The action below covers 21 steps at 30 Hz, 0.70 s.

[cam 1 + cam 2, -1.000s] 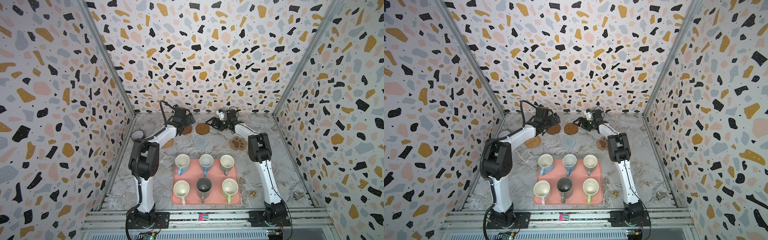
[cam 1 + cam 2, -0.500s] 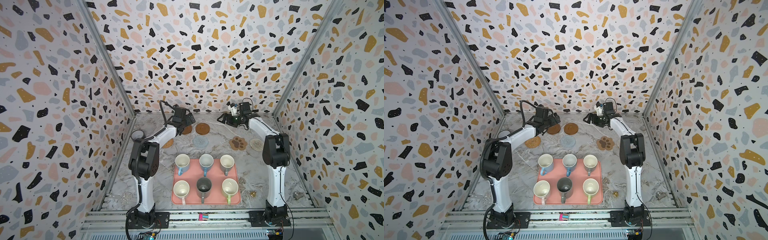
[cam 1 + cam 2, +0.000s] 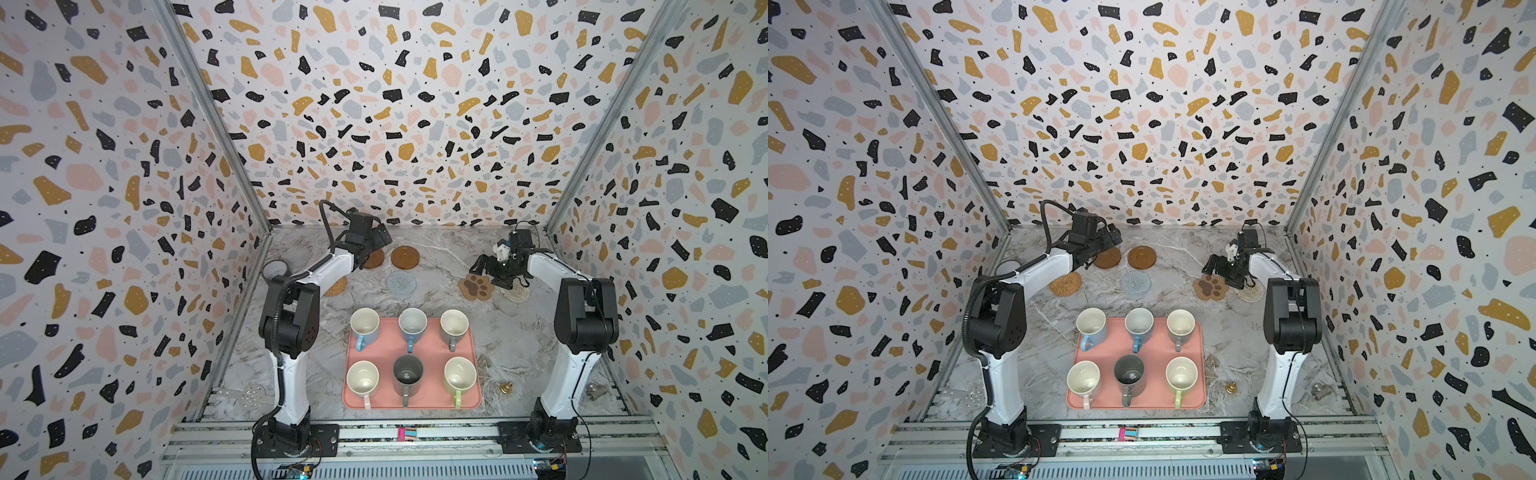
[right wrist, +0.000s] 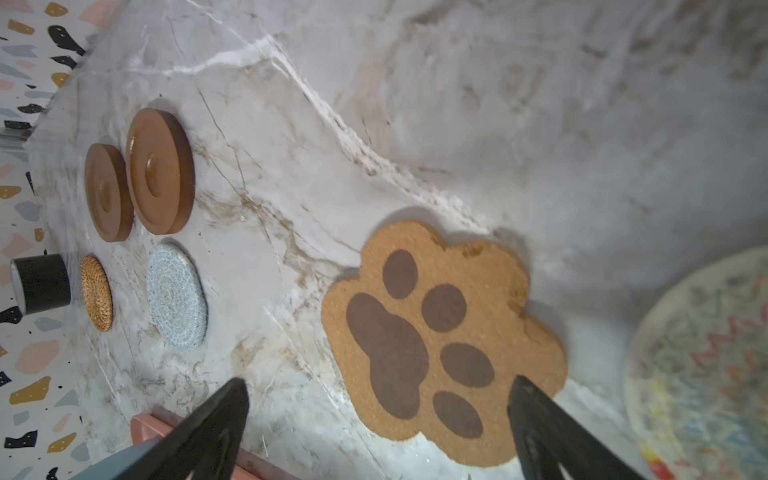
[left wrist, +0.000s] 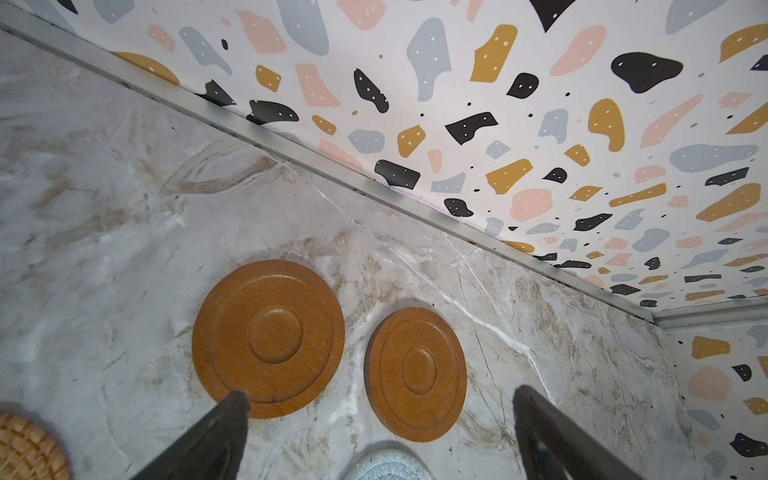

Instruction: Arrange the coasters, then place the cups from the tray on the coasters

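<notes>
Twin high front views over the whole table point(image 3: 436, 257); wrist views close above coasters point(image 5: 268, 338).

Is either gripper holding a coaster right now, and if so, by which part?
Nothing is held: the left gripper and the right gripper both have their jaws wide open and empty.

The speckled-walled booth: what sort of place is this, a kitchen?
Probably a robot test cell, not a kitchen: left arm and right arm bolted to a metal rail, printed terrazzo walls boxing in a marble-look table, mugs on a pink tray.
</notes>
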Each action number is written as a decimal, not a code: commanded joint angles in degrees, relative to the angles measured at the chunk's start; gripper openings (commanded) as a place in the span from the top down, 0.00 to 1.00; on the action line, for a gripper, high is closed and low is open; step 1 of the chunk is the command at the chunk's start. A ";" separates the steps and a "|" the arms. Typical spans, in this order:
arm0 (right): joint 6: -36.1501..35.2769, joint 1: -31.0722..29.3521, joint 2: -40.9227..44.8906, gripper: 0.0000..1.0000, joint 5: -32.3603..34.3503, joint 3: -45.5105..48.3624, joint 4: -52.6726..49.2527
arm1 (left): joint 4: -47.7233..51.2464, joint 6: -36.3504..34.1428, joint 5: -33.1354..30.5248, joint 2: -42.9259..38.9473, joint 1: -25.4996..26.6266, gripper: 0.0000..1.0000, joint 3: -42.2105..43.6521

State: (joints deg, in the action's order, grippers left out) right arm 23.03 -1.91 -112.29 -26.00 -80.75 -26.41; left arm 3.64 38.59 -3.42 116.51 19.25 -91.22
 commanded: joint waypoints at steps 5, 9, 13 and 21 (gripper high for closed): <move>8.74 2.52 6.61 0.01 -1.51 6.97 4.46 | -2.19 0.65 1.12 0.60 -0.12 0.00 -1.42; 12.40 3.41 7.61 0.01 -2.21 10.58 8.08 | -2.58 0.53 1.00 0.17 -0.09 0.00 -0.80; 13.79 3.59 7.60 0.01 -3.69 12.57 9.77 | -2.58 0.58 1.08 -0.61 -0.09 0.00 0.59; 16.58 3.67 8.21 0.01 -4.75 15.60 13.28 | -2.23 0.17 1.27 -0.72 -0.09 0.00 0.35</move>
State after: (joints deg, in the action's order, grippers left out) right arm 37.71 1.80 -106.85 -29.76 -65.89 -14.90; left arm 2.87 38.81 -2.63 116.55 19.25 -90.78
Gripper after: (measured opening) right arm 0.988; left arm 0.996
